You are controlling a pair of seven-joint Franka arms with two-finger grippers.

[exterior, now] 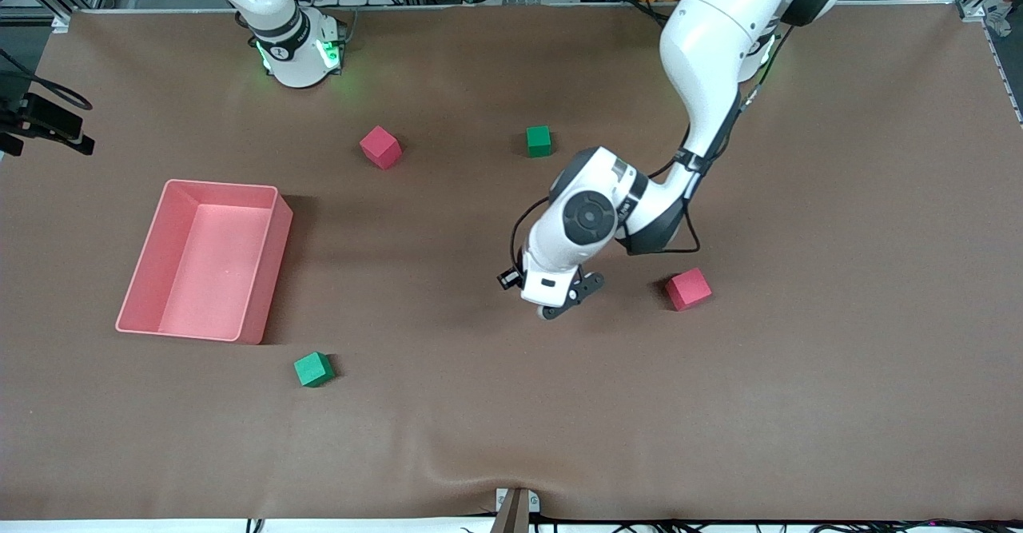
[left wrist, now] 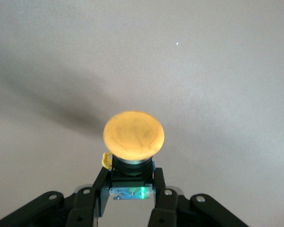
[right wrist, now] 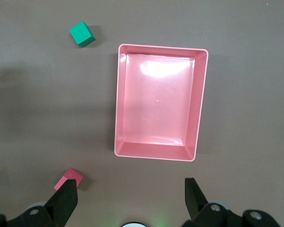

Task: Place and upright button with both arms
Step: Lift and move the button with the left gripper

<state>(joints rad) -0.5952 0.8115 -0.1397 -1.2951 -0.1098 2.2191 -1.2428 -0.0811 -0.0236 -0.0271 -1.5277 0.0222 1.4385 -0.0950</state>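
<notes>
Below, wrinkled brown table (exterior: 479, 437) carries scattered cubes (exterior: 380, 147).

The table (exterior: 839, 405) carries two red cubes (exterior: 380, 147) (exterior: 688, 288), two green cubes (exterior: 539, 141) (exterior: 313, 369) and one pink bin (exterior: 276, 277), with two robot arms (exterior: 703, 61) (exterior: 280, 29) reaching over it, one holding an orange-capped button.
</notes>
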